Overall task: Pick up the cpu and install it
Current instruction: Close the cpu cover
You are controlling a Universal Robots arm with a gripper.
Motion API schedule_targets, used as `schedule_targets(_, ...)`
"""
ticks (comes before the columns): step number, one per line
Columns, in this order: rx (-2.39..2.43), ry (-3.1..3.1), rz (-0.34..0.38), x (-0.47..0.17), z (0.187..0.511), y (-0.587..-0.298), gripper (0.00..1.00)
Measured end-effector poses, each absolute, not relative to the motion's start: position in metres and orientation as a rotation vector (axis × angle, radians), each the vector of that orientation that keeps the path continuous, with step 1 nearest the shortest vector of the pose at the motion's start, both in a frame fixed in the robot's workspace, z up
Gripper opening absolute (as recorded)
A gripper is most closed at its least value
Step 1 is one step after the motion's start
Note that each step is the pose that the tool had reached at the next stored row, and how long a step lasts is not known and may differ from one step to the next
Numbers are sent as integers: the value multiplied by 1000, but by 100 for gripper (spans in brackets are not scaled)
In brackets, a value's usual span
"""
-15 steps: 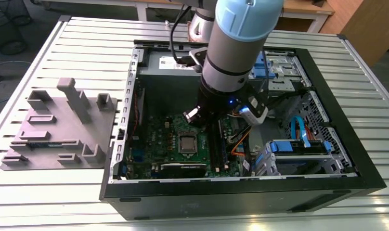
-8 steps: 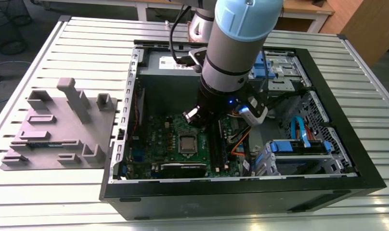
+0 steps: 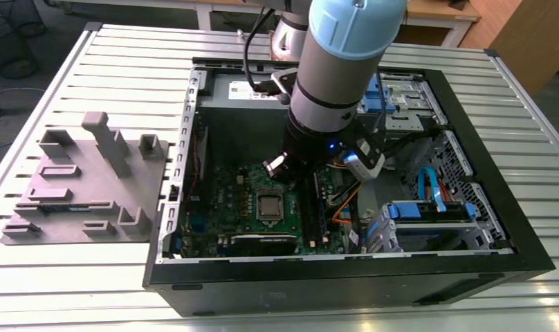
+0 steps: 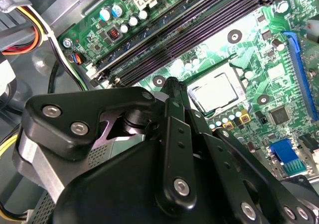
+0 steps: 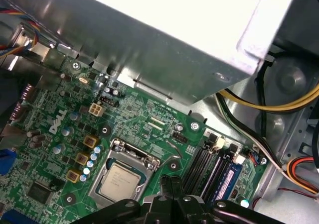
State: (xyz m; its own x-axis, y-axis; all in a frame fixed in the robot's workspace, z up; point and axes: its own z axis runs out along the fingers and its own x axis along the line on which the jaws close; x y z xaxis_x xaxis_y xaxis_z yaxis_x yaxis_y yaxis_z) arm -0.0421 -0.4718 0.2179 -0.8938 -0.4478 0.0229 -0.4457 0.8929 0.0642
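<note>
The cpu (image 3: 270, 205) lies flat in the socket of the green motherboard (image 3: 229, 200) inside the open computer case (image 3: 353, 266). Its silver-grey top shows in both wrist views, cpu (image 4: 215, 92) and cpu (image 5: 121, 180), framed by the metal socket frame (image 5: 130, 154). My gripper (image 3: 296, 171) hangs above the board, a little behind the socket and apart from the chip. In both wrist views the black fingertips (image 4: 172, 84) and fingertips (image 5: 168, 180) sit pressed together, and the gripper (image 5: 168, 181) is shut with nothing held.
Black memory slots (image 4: 184, 30) run beside the socket. A metal power supply box (image 5: 149, 35) and yellow cables (image 5: 269, 104) lie close by. Blue drive cages (image 3: 427, 211) fill the case at the exterior view's right. A grey parts fixture (image 3: 77, 187) stands on the slatted table.
</note>
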Motion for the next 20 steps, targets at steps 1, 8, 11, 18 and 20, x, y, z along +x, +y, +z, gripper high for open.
schedule_targets(1,713,-3020,-89,-41,218,-473,11)
schedule_targets(8,713,-3020,-89,-41,218,-488,11)
schedule_targets(11,714,-3022,-89,-48,218,-489,11)
schedule_targets(18,717,-3033,-85,-78,218,-490,11)
schedule_targets(20,717,-3034,-85,-82,218,-490,11)
